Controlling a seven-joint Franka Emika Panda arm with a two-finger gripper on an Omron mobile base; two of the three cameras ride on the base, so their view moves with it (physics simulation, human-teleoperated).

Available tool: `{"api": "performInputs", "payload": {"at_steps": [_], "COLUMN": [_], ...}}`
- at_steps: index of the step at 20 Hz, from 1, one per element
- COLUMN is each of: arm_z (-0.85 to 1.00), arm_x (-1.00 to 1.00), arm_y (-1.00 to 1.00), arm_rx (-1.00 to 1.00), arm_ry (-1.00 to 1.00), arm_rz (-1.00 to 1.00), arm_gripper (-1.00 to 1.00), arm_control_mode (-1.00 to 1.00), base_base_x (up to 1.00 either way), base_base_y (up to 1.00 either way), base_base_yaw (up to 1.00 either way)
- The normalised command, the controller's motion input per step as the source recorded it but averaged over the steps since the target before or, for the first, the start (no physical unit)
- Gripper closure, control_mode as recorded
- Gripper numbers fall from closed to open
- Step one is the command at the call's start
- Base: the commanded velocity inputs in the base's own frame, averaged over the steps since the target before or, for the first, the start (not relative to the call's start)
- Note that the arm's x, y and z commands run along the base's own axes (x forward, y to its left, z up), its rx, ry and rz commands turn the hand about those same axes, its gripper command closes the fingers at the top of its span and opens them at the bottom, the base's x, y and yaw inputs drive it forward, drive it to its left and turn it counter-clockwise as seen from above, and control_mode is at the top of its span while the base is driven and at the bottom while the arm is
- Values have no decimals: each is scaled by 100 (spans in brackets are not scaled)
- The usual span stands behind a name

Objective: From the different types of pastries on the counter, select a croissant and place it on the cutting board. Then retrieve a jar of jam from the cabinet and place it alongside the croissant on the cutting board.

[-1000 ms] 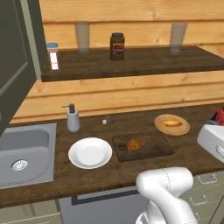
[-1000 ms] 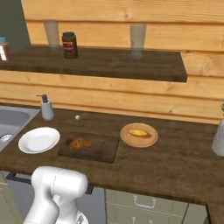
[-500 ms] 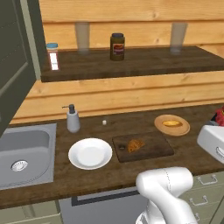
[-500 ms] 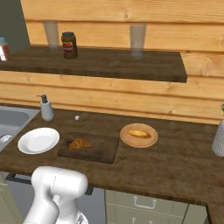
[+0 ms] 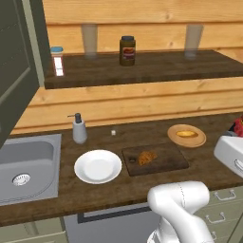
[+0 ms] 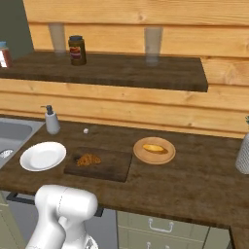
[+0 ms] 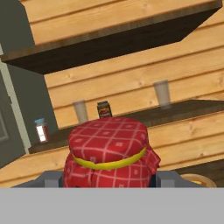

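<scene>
The jar of jam (image 7: pixel 108 154) stands close before the hand camera, and its lower body is cut off at the bottom, so how the fingers meet it cannot be told. It hides part of the shelf (image 7: pixel 183 110) behind. In the left base view the cabinet (image 5: pixel 16 71) and the sink (image 5: pixel 28 166) run off the left edge. A small white speck (image 5: pixel 113 133) on the counter (image 5: pixel 118 190) is too small to identify.
</scene>
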Motion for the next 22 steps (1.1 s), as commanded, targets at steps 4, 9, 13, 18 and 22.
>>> {"api": "performInputs", "payload": {"at_steps": [4, 9, 13, 18, 22], "arm_z": [0, 0, 0, 9, -8], "arm_x": [0, 0, 0, 49, 81], "arm_y": [0, 0, 0, -28, -4], "arm_rx": [0, 0, 0, 5, 2], "arm_ry": [0, 0, 0, 7, 12], "arm_rz": [0, 0, 0, 7, 11], "arm_gripper": [100, 100, 100, 100, 100], "arm_control_mode": [100, 100, -100, -100, -100], "base_base_x": [83, 85, 5, 0, 0], "base_base_y": [-1, 0, 0, 0, 0], "base_base_yaw": [0, 0, 0, 0, 0]}}
